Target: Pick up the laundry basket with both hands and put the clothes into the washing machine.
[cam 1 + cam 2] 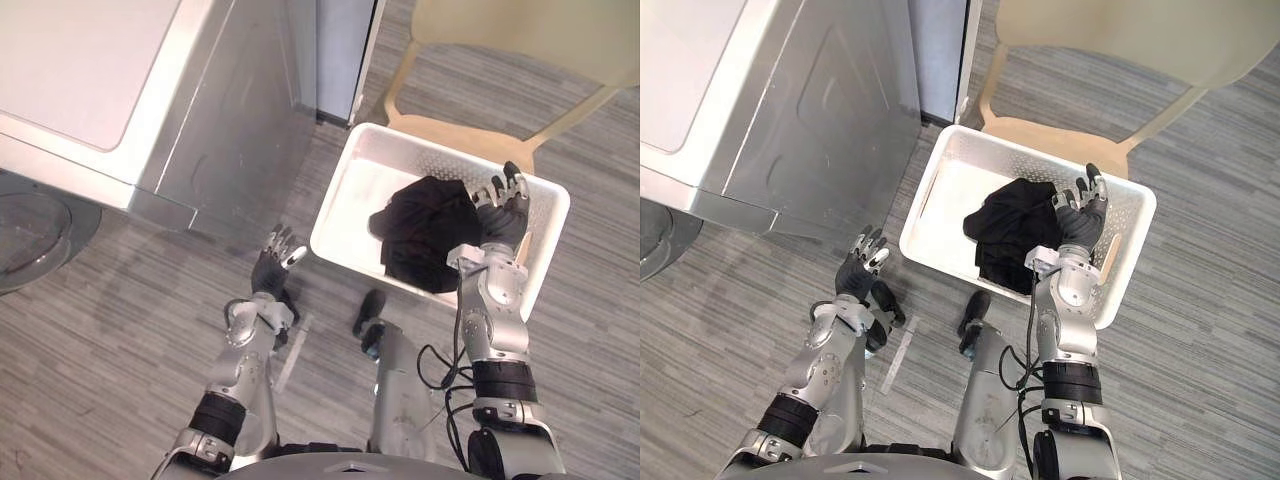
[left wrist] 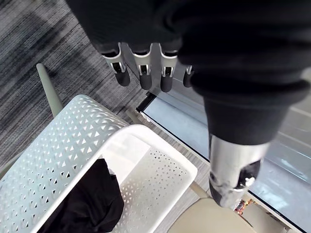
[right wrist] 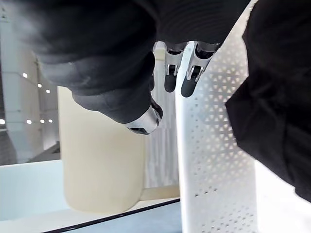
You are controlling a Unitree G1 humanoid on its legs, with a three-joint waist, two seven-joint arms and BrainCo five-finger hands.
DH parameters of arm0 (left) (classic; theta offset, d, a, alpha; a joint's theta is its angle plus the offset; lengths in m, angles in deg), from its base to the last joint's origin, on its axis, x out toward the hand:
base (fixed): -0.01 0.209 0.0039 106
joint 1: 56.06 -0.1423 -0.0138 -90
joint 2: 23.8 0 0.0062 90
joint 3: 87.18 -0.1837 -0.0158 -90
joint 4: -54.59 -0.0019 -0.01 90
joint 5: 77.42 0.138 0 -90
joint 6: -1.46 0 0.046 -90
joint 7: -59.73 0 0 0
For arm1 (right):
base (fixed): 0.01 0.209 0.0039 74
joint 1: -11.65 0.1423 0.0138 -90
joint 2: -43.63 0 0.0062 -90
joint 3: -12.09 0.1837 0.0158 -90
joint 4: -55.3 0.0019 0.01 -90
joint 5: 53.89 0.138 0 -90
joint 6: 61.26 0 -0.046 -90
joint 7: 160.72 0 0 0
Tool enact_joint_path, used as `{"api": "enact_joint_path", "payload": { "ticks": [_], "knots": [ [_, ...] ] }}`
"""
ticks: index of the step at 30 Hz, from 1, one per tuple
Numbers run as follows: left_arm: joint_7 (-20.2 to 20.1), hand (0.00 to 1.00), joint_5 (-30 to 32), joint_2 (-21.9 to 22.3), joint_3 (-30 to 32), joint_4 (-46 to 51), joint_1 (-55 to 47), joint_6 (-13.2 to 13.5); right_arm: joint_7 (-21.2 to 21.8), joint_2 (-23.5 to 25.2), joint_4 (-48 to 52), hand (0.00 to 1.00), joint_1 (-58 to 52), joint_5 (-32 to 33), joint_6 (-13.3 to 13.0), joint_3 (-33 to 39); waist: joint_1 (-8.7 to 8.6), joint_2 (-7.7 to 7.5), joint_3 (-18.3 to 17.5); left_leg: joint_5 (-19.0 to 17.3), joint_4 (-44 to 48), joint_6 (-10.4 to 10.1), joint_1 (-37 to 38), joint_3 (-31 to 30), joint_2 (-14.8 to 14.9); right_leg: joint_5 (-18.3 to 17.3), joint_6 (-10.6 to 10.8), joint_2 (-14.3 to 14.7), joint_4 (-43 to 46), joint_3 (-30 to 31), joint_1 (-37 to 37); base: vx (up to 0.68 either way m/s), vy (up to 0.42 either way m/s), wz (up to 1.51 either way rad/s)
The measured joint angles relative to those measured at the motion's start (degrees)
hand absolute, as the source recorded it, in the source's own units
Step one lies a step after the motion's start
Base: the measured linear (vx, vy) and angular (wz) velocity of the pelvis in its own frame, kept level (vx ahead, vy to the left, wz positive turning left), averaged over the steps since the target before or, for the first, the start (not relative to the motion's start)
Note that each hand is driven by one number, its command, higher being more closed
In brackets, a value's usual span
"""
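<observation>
1. Right of centre in the head view, the white laundry basket (image 1: 360,190) is sitting on the chair, with the black clothes (image 1: 430,232) lying bunched inside it.
2. Right hand (image 1: 503,215) is hanging over the basket's right end, just beside the clothes, fingers stretched out and gripping nothing.
3. Left hand (image 1: 272,265) is hovering just off the basket's lower-left edge, fingers loose, not touching it.
4. Washing machine (image 1: 120,90) is standing at upper left, chair (image 1: 520,40) at upper right.

A white perforated laundry basket (image 1: 345,190) sits on the chair holding crumpled black clothes (image 1: 430,232), beside the silver-grey washing machine (image 1: 130,110).
</observation>
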Motion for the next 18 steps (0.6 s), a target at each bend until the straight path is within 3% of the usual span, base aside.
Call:
{"api": "enact_joint_path", "payload": {
  "ticks": [6,7,11,13,14,18],
  "knots": [
    [-1.12,0.0,0.06,-0.71,-2.08,2.1,-1.07,0.42,0.06,0.48,5.16,1.0,-2.33,-0.05,-0.15,0.11,0.71,-1.52,0.13,-0.22,0.07,0.08,0.71,0.1,0.1,1.01,0.25,0.35,-1.58,-0.11,1.35,0.0,0.006,-0.01],
    [-1.12,0.0,0.07,-0.74,-2.04,2.1,-1.22,0.42,0.1,0.46,5.73,0.0,-2.33,-0.12,-0.67,0.11,0.71,-1.76,0.14,-0.22,0.07,0.08,0.78,0.06,0.11,1.28,0.47,0.39,-1.75,-0.2,1.56,0.0,0.0,0.0],
    [-1.34,0.0,1.15,-0.8,-2.04,2.19,-1.68,0.42,1.09,0.06,5.73,0.0,-3.44,-0.92,-0.7,-0.57,0.91,-2.21,0.23,-0.27,0.05,0.11,1.22,-0.08,0.09,1.65,0.46,0.4,-1.9,-0.35,2.22,0.0,0.0,0.0],
    [-1.45,0.0,1.72,-1.2,-2.04,3.42,-1.99,0.41,3.41,-1.09,5.41,0.0,-4.32,-1.81,0.53,-1.49,0.84,-2.61,0.46,-0.22,-0.03,0.04,0.95,-0.3,0.06,1.46,0.54,0.41,-1.92,-0.53,2.05,0.01,-0.014,0.03],
    [-1.81,0.0,2.28,-1.63,-2.1,4.14,-2.13,0.41,5.67,-2.64,3.84,0.0,-4.53,-5.11,2.87,-1.94,0.79,-2.87,0.52,-0.11,-0.07,-0.12,0.33,-0.69,-0.02,1.26,0.33,0.4,-1.92,-0.79,1.64,0.01,-0.02,0.06],
    [-2.22,0.0,2.69,-3.0,-2.06,4.13,-2.33,0.33,7.86,-5.92,-8.87,0.0,-0.11,-11.87,7.15,-2.36,0.74,-3.41,0.7,0.98,-1.31,-0.1,-1.25,-1.36,-0.52,2.36,0.18,0.54,-2.88,-1.42,0.43,0.01,-0.015,0.06]
  ]
}}
